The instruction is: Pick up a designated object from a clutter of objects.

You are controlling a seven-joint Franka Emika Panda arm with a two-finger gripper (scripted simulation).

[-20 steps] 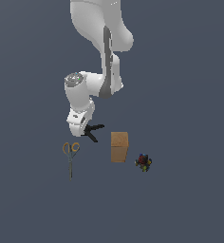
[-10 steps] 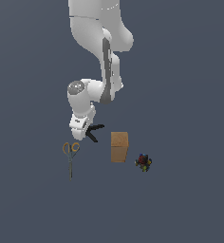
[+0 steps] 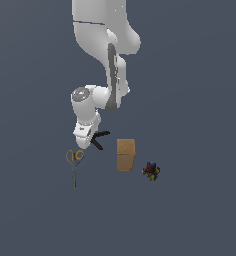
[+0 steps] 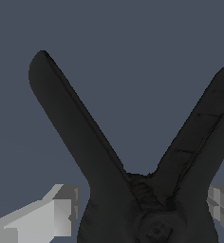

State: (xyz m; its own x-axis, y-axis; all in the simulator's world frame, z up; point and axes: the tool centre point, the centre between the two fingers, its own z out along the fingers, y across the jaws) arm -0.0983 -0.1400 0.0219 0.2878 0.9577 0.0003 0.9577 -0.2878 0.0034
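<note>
Black clamp [image 4: 133,190] (handles splayed) sits between the jaws' fingers [image 4: 52,216], contact unclear.

One black clamp [image 3: 98,138], one pair of scissors [image 3: 74,165], one box [image 3: 125,154], one multicoloured lump [image 3: 151,171]

A plain, flat, slate-blue tabletop [image 3: 200,75] filled the exterior view edge to edge, even in tone; the wrist view showed the same surface as its background.
</note>
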